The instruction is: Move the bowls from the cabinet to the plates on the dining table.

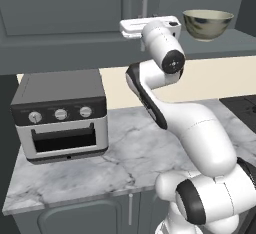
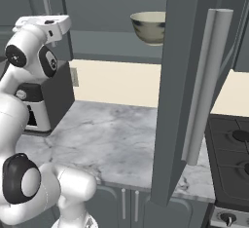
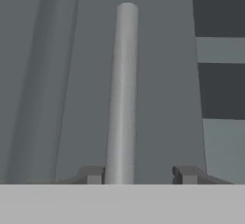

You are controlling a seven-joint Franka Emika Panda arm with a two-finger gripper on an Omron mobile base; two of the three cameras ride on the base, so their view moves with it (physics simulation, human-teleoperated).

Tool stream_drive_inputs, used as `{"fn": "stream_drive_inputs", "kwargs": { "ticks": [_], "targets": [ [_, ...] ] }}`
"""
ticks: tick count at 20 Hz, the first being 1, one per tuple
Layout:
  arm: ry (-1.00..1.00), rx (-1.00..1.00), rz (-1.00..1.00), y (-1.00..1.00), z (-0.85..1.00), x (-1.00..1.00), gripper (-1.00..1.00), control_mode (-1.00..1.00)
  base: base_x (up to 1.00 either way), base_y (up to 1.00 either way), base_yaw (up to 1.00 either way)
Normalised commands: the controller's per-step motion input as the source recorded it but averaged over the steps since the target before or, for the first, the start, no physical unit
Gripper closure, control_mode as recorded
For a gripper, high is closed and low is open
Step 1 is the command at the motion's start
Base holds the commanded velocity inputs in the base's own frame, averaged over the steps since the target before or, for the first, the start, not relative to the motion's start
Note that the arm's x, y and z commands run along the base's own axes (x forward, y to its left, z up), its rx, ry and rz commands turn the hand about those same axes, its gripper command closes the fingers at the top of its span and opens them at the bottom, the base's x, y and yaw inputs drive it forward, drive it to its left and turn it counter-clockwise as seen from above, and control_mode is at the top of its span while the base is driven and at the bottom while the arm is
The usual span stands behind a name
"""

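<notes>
The cream-beige bowl (image 1: 207, 24) (image 2: 148, 26) stands upright on the shelf of the dark grey cabinet (image 1: 60, 8), in the part whose door is open. My gripper (image 3: 139, 174) is raised against the closed cabinet door to the bowl's left. The door's long silver bar handle (image 3: 122, 89) runs between the jaws. My left fingertip (image 3: 94, 174) is right beside the bar, and the right fingertip (image 3: 185, 174) stands off with a gap, so the gripper is open around the handle. The white hand (image 1: 150, 26) (image 2: 43, 25) is level with the shelf. The plates and dining table are out of view.
A toaster oven (image 1: 60, 115) sits on the marble counter (image 1: 125, 163) below the cabinet. The open cabinet door (image 2: 182, 76), with its own bar handle (image 2: 206, 85), juts out over the counter. A stove (image 2: 233, 149) lies at the right.
</notes>
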Motion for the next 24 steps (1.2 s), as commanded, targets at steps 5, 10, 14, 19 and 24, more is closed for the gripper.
{"fn": "stream_drive_inputs", "kwargs": {
  "ticks": [5, 10, 14, 19, 24],
  "targets": [
    [0.0, 0.0, 0.0, 0.03, -0.06, 0.1, 1.0, -1.0, 0.0, 0.0, 0.0],
    [0.0, -0.01, 0.0, 0.31, -0.17, 0.08, 1.0, -1.0, 0.0, 0.0, 0.0],
    [0.0, -0.02, 0.0, 0.47, -0.21, 0.08, 1.0, -1.0, 0.0, 0.0, 0.0],
    [0.0, -0.02, 0.0, 0.4, -0.11, 0.02, 1.0, -1.0, 0.0, 0.0, 0.0],
    [0.04, 0.0, 0.0, 0.09, 0.0, 0.12, 1.0, -1.0, 0.0, 0.0, 0.0]
  ]
}}
